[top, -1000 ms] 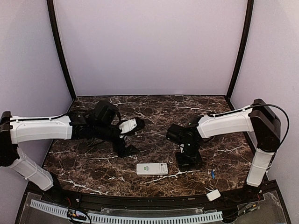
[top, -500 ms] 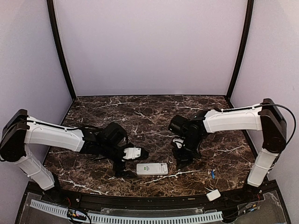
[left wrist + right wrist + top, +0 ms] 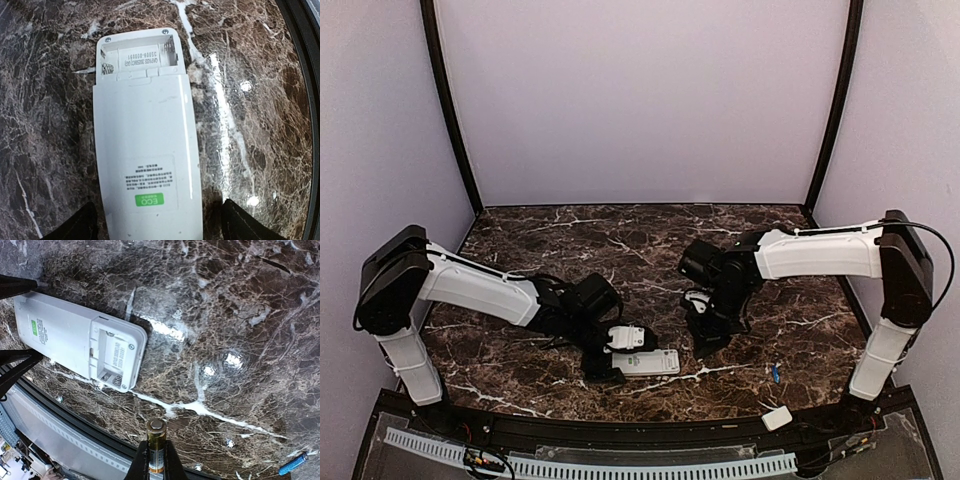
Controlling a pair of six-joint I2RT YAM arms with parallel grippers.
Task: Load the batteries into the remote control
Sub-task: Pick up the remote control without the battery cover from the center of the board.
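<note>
The remote control (image 3: 655, 362) lies face down near the table's front, its white back (image 3: 145, 150) up and its battery compartment (image 3: 140, 60) open and empty. My left gripper (image 3: 160, 227) is open and straddles the end with the green label, one finger on each side with a small gap to the remote. My right gripper (image 3: 156, 465) is shut on one of the batteries (image 3: 156, 437), which stands up between its fingers. It hangs above the table to the right of the remote (image 3: 70, 340). A second, blue battery (image 3: 292, 463) lies loose on the table.
A small white cover piece (image 3: 777, 418) rests on the black front ledge at the right. The loose blue battery (image 3: 775, 373) lies near the right arm's base. The table's front edge (image 3: 640, 415) runs just in front of the remote.
My left arm has swung right and towards the front edge, bringing its open fingers around the remote's end. My right gripper has lifted and drawn slightly back, still shut on its battery.
</note>
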